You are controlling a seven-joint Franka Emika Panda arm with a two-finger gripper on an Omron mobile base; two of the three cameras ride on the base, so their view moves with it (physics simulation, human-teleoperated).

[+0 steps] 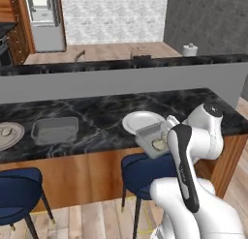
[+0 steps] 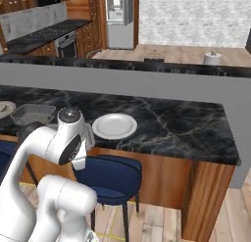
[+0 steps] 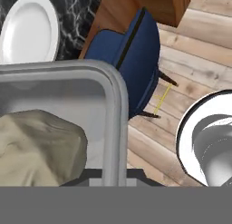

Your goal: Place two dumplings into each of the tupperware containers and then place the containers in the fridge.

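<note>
Gripping the smaller light grey rectangular tupperware container (image 1: 151,139) by its rim, gripper (image 3: 108,175) clamped tight; pale beige dumplings (image 3: 38,146) inside, round white plate (image 1: 143,122) just beyond.

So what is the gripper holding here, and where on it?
The gripper is shut on the smaller tupperware container, gripped at its rim near a corner and lifted off the counter, dumplings inside.

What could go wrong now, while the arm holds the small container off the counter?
The small container is lifted past the counter edge, above a blue stool and the wooden floor. It looks tilted, so the dumplings might slide out. The gripper is shut on only one rim, so the container could pivot or slip during the long carry to the fridge.
</note>
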